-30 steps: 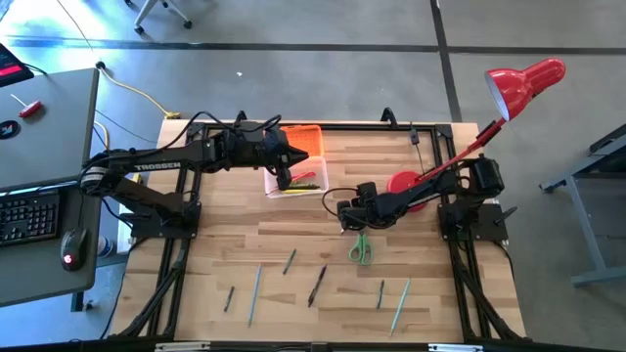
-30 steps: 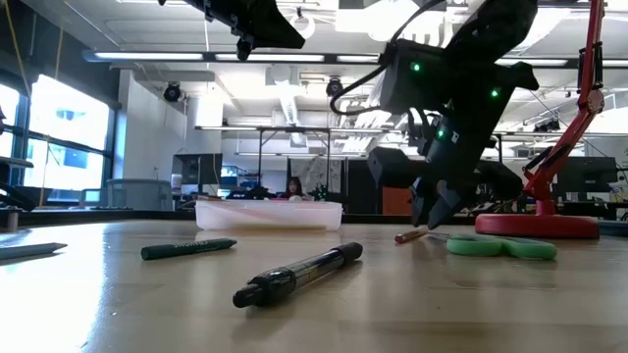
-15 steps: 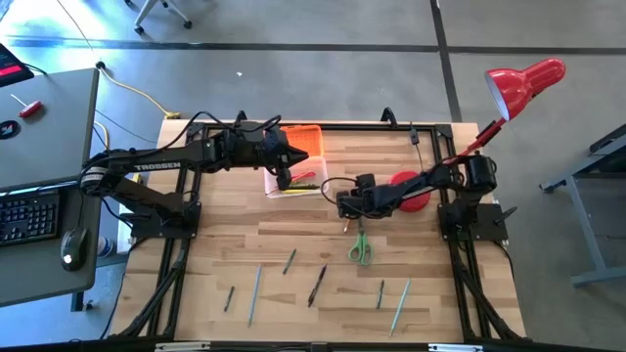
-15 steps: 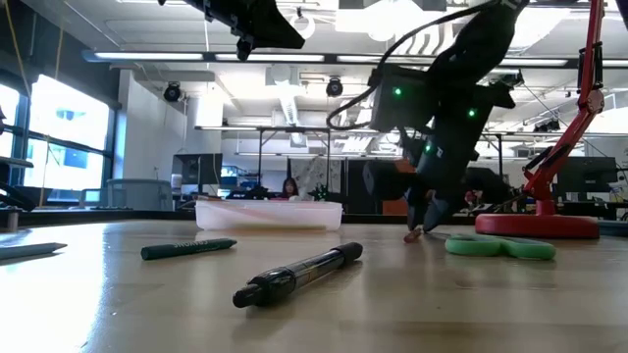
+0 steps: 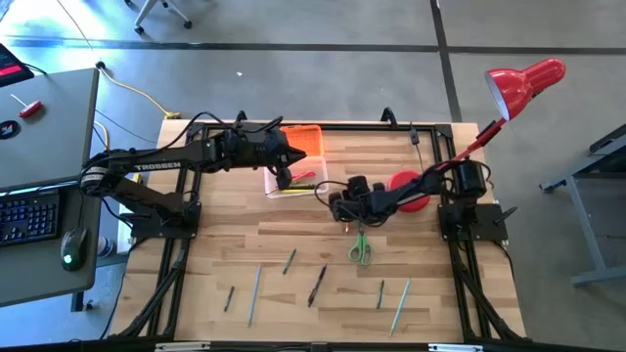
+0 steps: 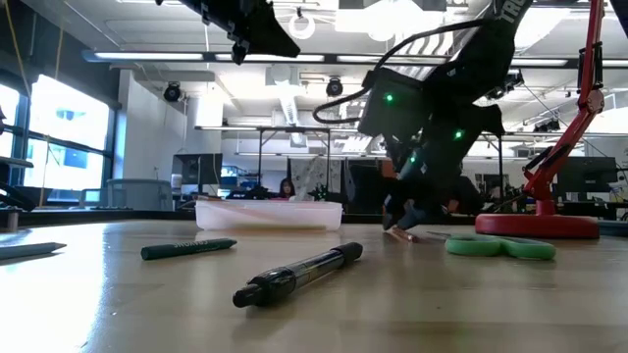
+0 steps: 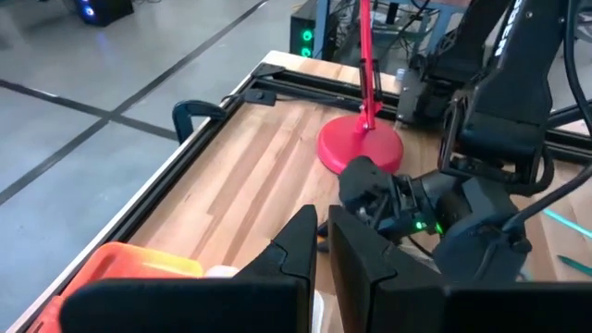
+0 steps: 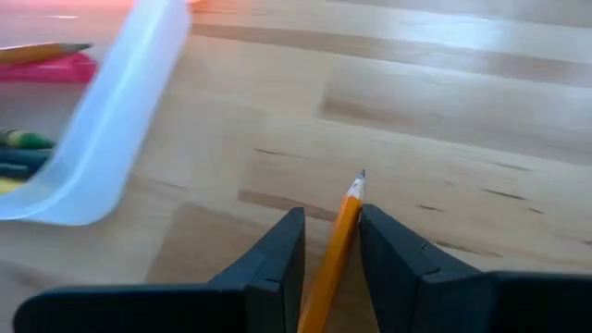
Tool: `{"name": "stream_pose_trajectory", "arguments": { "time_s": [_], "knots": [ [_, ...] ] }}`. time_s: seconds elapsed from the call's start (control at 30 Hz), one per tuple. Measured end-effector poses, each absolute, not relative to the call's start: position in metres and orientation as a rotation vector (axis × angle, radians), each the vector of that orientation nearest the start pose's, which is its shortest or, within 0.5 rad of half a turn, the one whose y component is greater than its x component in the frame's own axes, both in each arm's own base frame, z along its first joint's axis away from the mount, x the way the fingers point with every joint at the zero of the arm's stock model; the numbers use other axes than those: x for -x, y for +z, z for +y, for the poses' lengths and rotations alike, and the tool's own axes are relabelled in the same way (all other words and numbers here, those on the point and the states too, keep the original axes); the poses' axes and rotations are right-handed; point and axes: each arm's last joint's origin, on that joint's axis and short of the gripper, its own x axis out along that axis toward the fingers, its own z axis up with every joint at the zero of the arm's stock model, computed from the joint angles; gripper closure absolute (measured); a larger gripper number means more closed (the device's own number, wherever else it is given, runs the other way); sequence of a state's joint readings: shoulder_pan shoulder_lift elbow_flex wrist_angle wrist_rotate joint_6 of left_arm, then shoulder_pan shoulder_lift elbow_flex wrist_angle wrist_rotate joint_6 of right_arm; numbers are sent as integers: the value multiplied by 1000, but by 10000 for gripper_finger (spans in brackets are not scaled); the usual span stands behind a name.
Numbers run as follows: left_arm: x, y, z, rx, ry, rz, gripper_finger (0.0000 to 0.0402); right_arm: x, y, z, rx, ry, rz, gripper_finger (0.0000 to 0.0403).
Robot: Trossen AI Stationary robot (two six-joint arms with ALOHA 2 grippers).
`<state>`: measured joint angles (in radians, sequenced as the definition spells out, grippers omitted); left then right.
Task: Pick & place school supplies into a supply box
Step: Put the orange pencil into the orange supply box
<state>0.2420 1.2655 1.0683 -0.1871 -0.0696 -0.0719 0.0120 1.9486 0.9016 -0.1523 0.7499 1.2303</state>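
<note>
My right gripper (image 5: 340, 207) (image 8: 331, 215) is low over the table between the supply box and the green-handled scissors (image 5: 360, 247), part open around a yellow-orange pencil (image 8: 344, 222). The supply box (image 5: 295, 184) is a clear case with an orange lid (image 5: 305, 143) behind it. It holds a pink marker (image 8: 46, 70), a pencil and green pens. My left gripper (image 5: 284, 173) (image 7: 322, 220) hovers above the box, shut and empty. Several pens and pencils (image 5: 317, 286) lie flat on the near half of the table. My right gripper has the pencil between its two parted fingers (image 8: 277, 254), which lie along the shaft. The sharpened tip (image 8: 361, 176) sticks out past the fingertips. The fingers slant down from the table's right. In the low view the pencil's end (image 6: 395, 234) is at the tabletop.
A red desk lamp stands with its base (image 5: 406, 186) right behind my right arm and its head (image 5: 523, 83) beyond the table's far right corner. A black pen (image 6: 299, 275) and a green pen (image 6: 186, 249) lie near the low camera. A dark frame runs along the table's edges.
My right gripper has come down onto the pencil beside the scissors and moved toward the table's far left, closer to the supply box. The pencil lies in about the same spot as before. My left arm has kept still above the box.
</note>
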Motion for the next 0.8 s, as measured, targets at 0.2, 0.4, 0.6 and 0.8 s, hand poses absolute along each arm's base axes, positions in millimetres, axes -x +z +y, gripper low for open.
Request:
{"name": "stream_pose_trajectory", "arguments": {
  "time_s": [0.2,0.4,0.6,0.8],
  "knots": [
    [-274,330,70,104,322,371,341,-328,85,-15,-574,-1128,598,321],
    [-274,330,70,114,325,369,341,-331,85,-13,-557,-1097,599,321],
    [-274,330,70,117,327,369,342,-331,70,-1,-473,-1099,608,321],
    [-274,330,70,118,327,368,342,-330,56,16,-402,-1135,526,321]
  ]
}}
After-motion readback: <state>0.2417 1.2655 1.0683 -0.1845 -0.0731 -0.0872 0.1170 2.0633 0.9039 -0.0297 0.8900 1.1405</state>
